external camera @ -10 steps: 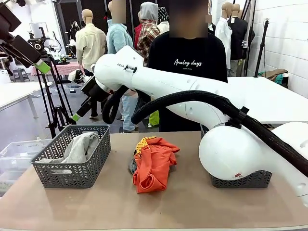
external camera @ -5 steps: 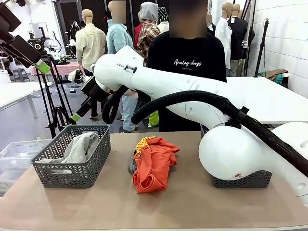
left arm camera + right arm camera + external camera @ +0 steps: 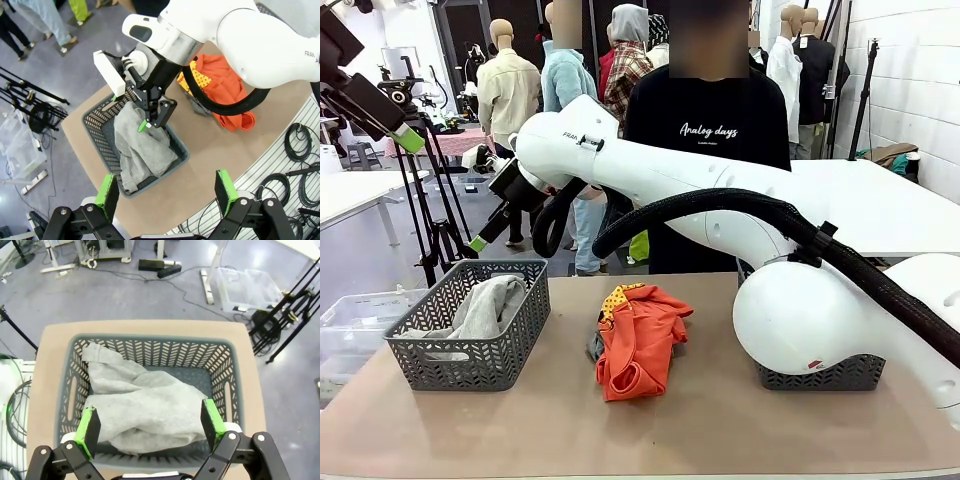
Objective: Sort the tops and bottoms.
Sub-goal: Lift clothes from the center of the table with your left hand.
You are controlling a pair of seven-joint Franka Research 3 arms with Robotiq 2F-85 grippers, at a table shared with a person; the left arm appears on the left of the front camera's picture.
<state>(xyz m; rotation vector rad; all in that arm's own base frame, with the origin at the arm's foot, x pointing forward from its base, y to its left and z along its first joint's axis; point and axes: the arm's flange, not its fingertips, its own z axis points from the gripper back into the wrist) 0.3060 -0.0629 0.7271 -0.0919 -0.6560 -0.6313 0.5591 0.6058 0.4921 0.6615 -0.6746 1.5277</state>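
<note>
An orange T-shirt (image 3: 640, 340) with a yellow dotted print lies crumpled mid-table, over a darker grey garment (image 3: 592, 346) that peeks out at its left. A light grey top (image 3: 488, 305) lies in the left grey basket (image 3: 470, 365). My right gripper (image 3: 480, 240) reaches across and hangs open above that basket, apart from the cloth; in its own view its pads straddle the grey top (image 3: 145, 405) from above. My left gripper (image 3: 166, 192) is open high up, looking down on the basket (image 3: 100, 132) and the right gripper (image 3: 155, 117). The bottoms are hidden.
A second grey basket (image 3: 820, 375) stands at the right, mostly behind my right arm's base. A person in a black printed T-shirt (image 3: 710, 125) stands at the far side. Tripod stands (image 3: 430, 200) are on the floor to the left.
</note>
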